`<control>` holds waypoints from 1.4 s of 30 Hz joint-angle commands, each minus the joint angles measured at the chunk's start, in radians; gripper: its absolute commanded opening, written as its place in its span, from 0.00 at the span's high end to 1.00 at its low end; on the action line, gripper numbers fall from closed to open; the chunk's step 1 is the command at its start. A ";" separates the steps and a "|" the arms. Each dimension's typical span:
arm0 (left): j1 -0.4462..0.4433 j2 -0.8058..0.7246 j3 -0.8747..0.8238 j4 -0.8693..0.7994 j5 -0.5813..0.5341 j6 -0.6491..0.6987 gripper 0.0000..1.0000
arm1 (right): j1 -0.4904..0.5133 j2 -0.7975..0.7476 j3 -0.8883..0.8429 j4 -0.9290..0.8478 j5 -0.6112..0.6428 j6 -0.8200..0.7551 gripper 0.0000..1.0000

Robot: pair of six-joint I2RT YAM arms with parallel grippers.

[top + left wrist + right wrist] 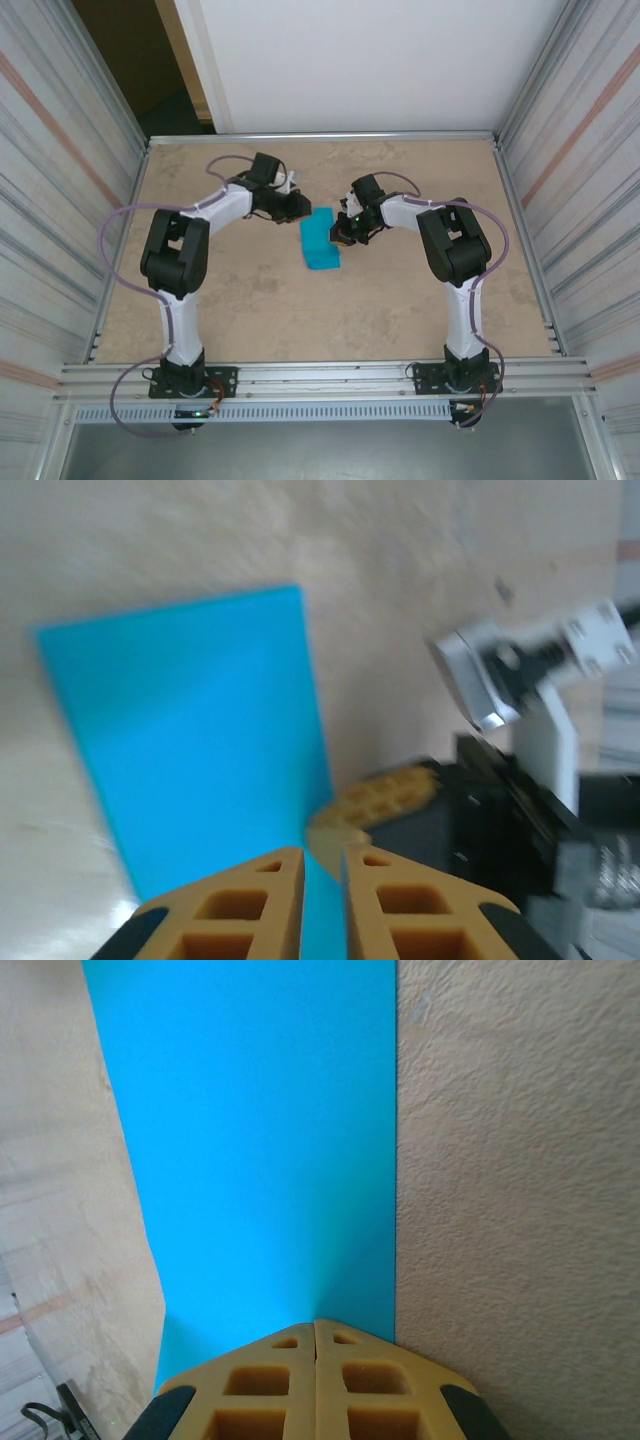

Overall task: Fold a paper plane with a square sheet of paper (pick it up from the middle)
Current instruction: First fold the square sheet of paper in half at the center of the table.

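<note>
The sheet of paper (322, 243) (190, 740) (260, 1150) is smooth, plain teal, a long rectangle with sharp straight edges, in the middle of the rough beige table (400, 310). My left gripper (298, 207) (322, 855) hovers over one edge. My right gripper (342, 235) (315, 1325) is closed tight, with its tips at the opposite edge.

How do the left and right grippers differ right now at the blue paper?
The left gripper has its fingers a slit apart, with the teal paper showing in the gap; the right gripper has its fingers pressed fully together. In the top view, the left gripper sits at the paper's far left corner and the right gripper at its right edge. Both have yellow fingers with tips at or above the paper; I cannot tell whether the right one pinches it.
</note>
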 commanded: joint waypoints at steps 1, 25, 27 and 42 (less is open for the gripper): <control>-0.002 0.006 -0.064 0.069 0.050 -0.073 0.84 | -0.019 0.152 -0.122 -0.279 0.287 -0.013 1.00; 0.149 0.124 -0.109 0.036 -0.023 -0.002 0.83 | -0.033 0.160 -0.137 -0.277 0.299 -0.015 1.00; 0.158 0.081 -0.100 0.016 -0.023 0.009 0.83 | -0.032 0.161 -0.139 -0.274 0.299 -0.012 1.00; -0.058 -0.020 -0.160 0.045 0.045 -0.124 0.86 | -0.027 0.170 -0.142 -0.266 0.292 -0.004 1.00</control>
